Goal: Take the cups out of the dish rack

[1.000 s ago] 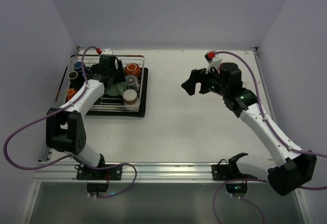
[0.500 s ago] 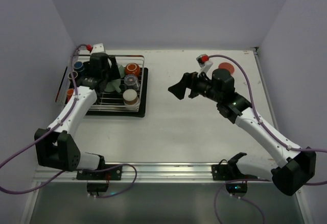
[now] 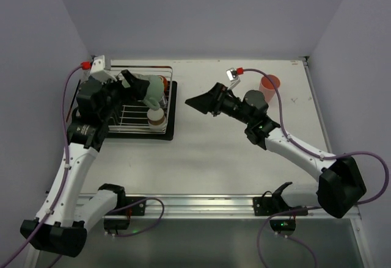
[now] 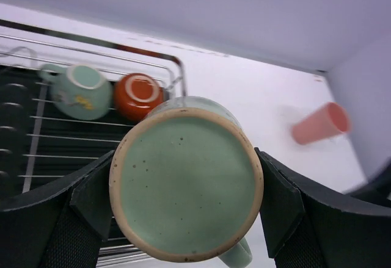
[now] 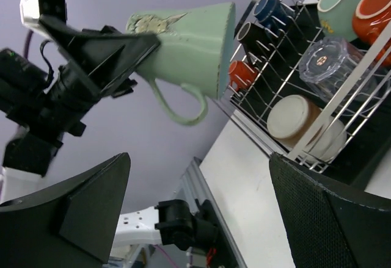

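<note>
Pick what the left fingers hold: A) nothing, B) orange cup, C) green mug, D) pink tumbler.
C: the green mug is clamped between the left fingers, up off the rack, while the pink tumbler stands far from it.

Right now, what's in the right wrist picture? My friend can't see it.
The left gripper holds a pale green mug, tipped sideways in the air near the dish rack. More cups sit in the rack, among them a clear glass and a cream cup.
</note>
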Controlling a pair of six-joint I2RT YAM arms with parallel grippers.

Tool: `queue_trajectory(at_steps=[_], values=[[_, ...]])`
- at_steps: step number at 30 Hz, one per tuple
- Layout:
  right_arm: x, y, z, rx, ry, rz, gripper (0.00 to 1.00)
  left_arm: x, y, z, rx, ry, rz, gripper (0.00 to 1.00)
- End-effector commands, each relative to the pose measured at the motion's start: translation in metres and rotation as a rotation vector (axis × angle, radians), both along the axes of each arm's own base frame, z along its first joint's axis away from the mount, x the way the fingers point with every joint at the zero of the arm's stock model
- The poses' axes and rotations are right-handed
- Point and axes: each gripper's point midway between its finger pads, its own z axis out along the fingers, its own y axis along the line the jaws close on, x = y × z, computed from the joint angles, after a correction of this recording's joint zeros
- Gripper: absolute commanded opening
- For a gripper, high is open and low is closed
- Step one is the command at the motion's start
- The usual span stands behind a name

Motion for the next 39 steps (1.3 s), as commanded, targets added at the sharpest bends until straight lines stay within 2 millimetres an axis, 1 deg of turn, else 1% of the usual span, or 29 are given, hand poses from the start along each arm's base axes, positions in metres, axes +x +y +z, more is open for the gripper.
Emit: queue_trajectory(at_steps=[1, 2, 4, 7, 8, 12, 14, 16, 17, 18, 19, 21, 23, 24, 25, 26, 27, 28, 29, 30, 31, 32, 33, 34, 35, 36, 37, 38, 39], values=[[-0.005, 0.005, 0.034, 0.174, -0.04, 0.034, 0.98, -0.033, -0.058, 0.054, -0.24, -0.162, -0.314, 0.03], [-0.005, 0.006, 0.032, 0.177, -0.036, 0.036, 0.98, -0.043, -0.065, 0.058, -0.263, -0.182, -0.368, 0.03], [-0.005, 0.008, 0.035, 0.191, -0.041, 0.051, 0.98, -0.053, -0.072, 0.062, -0.32, -0.191, -0.417, 0.03], [-0.012, 0.013, 0.044, 0.22, -0.059, 0.106, 0.97, -0.069, -0.082, 0.07, -0.375, -0.228, -0.5, 0.03], [-0.012, 0.015, 0.042, 0.222, -0.049, 0.118, 0.97, -0.072, -0.086, 0.07, -0.386, -0.237, -0.53, 0.03], [-0.018, 0.024, 0.049, 0.27, -0.035, 0.184, 0.93, -0.079, -0.093, 0.065, -0.43, -0.24, -0.581, 0.03], [-0.015, 0.029, 0.046, 0.276, -0.016, 0.201, 0.92, -0.084, -0.097, 0.063, -0.462, -0.246, -0.609, 0.03], [-0.018, 0.031, 0.053, 0.314, -0.017, 0.222, 0.88, -0.086, -0.103, 0.057, -0.479, -0.234, -0.628, 0.04], [-0.018, 0.032, 0.056, 0.325, -0.018, 0.233, 0.86, -0.087, -0.105, 0.057, -0.48, -0.238, -0.639, 0.04], [-0.018, 0.034, 0.058, 0.346, -0.014, 0.246, 0.78, -0.089, -0.109, 0.056, -0.481, -0.237, -0.648, 0.04], [-0.018, 0.034, 0.063, 0.361, -0.022, 0.254, 0.73, -0.089, -0.11, 0.051, -0.485, -0.226, -0.647, 0.04], [-0.021, 0.036, 0.07, 0.398, -0.027, 0.279, 0.68, -0.088, -0.111, 0.05, -0.49, -0.237, -0.645, 0.07], [-0.021, 0.037, 0.076, 0.423, -0.033, 0.291, 0.56, -0.089, -0.112, 0.047, -0.494, -0.24, -0.642, 0.1], [-0.023, 0.036, 0.081, 0.446, -0.037, 0.303, 0.49, -0.089, -0.112, 0.046, -0.496, -0.241, -0.641, 0.14], [-0.021, 0.037, 0.079, 0.456, -0.028, 0.3, 0.42, -0.09, -0.113, 0.044, -0.499, -0.239, -0.643, 0.19], [-0.022, 0.036, 0.079, 0.469, -0.025, 0.3, 0.27, -0.089, -0.112, 0.045, -0.496, -0.245, -0.639, 0.25], [-0.023, 0.033, 0.081, 0.492, -0.033, 0.298, 0.19, -0.09, -0.111, 0.045, -0.488, -0.248, -0.635, 0.45], [-0.021, 0.031, 0.078, 0.496, -0.025, 0.277, 0.09, -0.088, -0.109, 0.043, -0.456, -0.241, -0.621, 0.55], [-0.02, 0.03, 0.076, 0.491, -0.03, 0.264, 0.05, -0.085, -0.105, 0.044, -0.435, -0.249, -0.588, 0.7], [-0.019, 0.029, 0.074, 0.483, -0.032, 0.252, 0.02, -0.083, -0.102, 0.043, -0.41, -0.247, -0.565, 0.76], [-0.018, 0.027, 0.069, 0.469, -0.03, 0.239, 0.0, -0.083, -0.098, 0.052, -0.358, -0.286, -0.548, 0.82], [-0.016, 0.027, 0.062, 0.433, -0.02, 0.226, 0.0, -0.077, -0.091, 0.043, -0.33, -0.245, -0.493, 0.85], [-0.011, 0.024, 0.057, 0.406, -0.014, 0.211, 0.0, -0.074, -0.085, 0.04, -0.289, -0.234, -0.456, 0.91], [-0.008, 0.022, 0.053, 0.378, -0.012, 0.198, 0.0, -0.072, -0.076, 0.03, -0.204, -0.188, -0.414, 0.93], [-0.009, 0.018, 0.055, 0.338, -0.061, 0.187, 0.0, -0.064, -0.064, 0.027, -0.162, -0.174, -0.333, 0.95], [0.003, 0.014, 0.036, 0.259, -0.01, 0.145, 0.0, -0.062, -0.056, 0.021, -0.12, -0.153, -0.297, 0.97], [0.009, 0.01, 0.037, 0.21, -0.023, 0.12, 0.0, -0.061, -0.048, 0.01, -0.049, -0.116, -0.268, 0.98], [0.02, 0.003, 0.011, 0.051, -0.007, 0.051, 0.0, -0.058, -0.039, 0.003, -0.013, -0.094, -0.219, 0.98], [0.03, -0.006, 0.001, -0.036, -0.01, -0.005, 0.0, -0.057, -0.034, -0.003, 0.027, -0.081, -0.209, 0.98]])
